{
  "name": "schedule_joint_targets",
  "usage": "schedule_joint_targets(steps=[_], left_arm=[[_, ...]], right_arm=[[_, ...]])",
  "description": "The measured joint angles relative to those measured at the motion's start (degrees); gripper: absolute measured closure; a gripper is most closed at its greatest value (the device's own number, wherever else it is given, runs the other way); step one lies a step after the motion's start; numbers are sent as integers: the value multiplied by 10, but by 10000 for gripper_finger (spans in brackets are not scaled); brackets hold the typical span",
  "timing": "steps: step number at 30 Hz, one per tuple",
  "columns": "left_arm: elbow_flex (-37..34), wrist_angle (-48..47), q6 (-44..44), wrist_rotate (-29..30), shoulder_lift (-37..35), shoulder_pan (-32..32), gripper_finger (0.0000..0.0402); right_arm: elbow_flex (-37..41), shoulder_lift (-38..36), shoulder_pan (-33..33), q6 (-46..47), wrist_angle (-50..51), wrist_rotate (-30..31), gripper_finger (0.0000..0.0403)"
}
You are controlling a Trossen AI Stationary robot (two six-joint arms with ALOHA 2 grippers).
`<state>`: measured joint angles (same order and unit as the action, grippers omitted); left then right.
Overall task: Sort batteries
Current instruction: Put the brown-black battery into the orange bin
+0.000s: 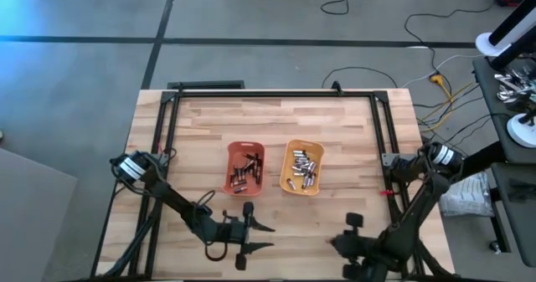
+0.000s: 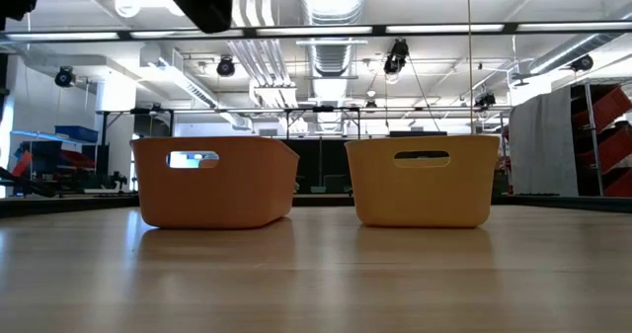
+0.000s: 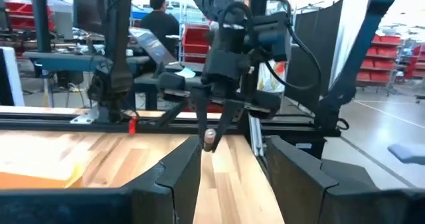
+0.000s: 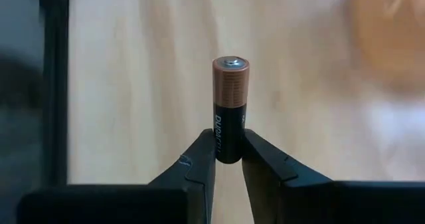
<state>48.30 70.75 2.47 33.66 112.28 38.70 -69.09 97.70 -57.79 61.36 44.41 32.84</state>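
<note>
An orange tray (image 1: 245,168) holds dark batteries (image 1: 244,172). Beside it, a yellow tray (image 1: 302,166) holds silvery batteries (image 1: 306,170); both stand mid-table. My right gripper (image 4: 229,159) is near the front edge, right of the trays, shut on one dark battery (image 4: 229,108) with a coppery end. The left wrist view shows that gripper (image 3: 211,127) pointing down with the battery (image 3: 210,139) between its fingertips. My left gripper (image 3: 229,177) stands open near the front edge (image 1: 266,237), level, facing the right gripper with nothing between its fingers. My right gripper pinches the battery's black end (image 4: 228,149) between its two fingertips (image 4: 202,159). The coppery end (image 4: 230,81) sticks out beyond them. The fingers come from above, pointing down, across the battery. The battery is held roughly level between them; whether it touches the table, I cannot tell.
A black frame (image 1: 276,94) runs along the table's far, left and right sides. In the low view the orange tray (image 2: 215,180) and yellow tray (image 2: 423,178) stand side by side with bare wood in front. A person stands in the room beyond (image 3: 158,18).
</note>
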Motion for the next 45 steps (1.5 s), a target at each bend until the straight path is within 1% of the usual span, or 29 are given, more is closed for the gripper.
schedule_joint_targets(steps=[2, 3, 6, 10, 14, 19, 22, 25, 29, 31, 35, 38, 40, 42, 45], left_arm=[[-9, 0, 0, 1, -13, 2, 251], [-14, -1, 0, 1, -18, 3, 251], [-26, -1, 0, 3, -35, 3, 251], [-29, -2, -4, 3, -36, 3, 251], [-18, -2, -12, 8, -17, -2, 251], [8, -4, -11, 20, 7, -15, 238], [11, -5, 0, 24, 9, -17, 222], [11, -5, -5, 44, 9, -16, 203], [24, -14, -4, 42, 16, -18, 182], [40, -16, -17, 42, 28, -20, 177], [78, -18, -52, 48, 41, -20, 178], [89, -24, -69, 62, 42, -20, 196], [94, -24, -73, 59, 42, -20, 223], [100, -33, -71, 54, 42, -20, 261], [107, -48, -66, 62, 42, -21, 333]], right_arm=[[5, -2, 5, -21, -16, 54, 350], [9, -2, 11, -35, -28, 64, 354], [21, -1, 38, -85, -76, 64, 362], [31, -1, 85, -182, -153, 64, 360], [30, -9, 131, -250, -218, 54, 354], [30, -10, 177, -327, -350, -10, 361], [30, -10, 183, -351, -396, -23, 361], [30, -14, 183, -371, -407, -23, 358], [30, -12, 192, -382, -422, -15, 357], [30, -12, 199, -384, -442, -16, 359], [30, -12, 210, -384, -451, -16, 359], [30, -15, 210, -384, -458, -17, 357], [30, -15, 210, -384, -459, -17, 356], [30, -15, 208, -384, -463, -20, 357], [31, -13, 203, -385, -481, -14, 356]])
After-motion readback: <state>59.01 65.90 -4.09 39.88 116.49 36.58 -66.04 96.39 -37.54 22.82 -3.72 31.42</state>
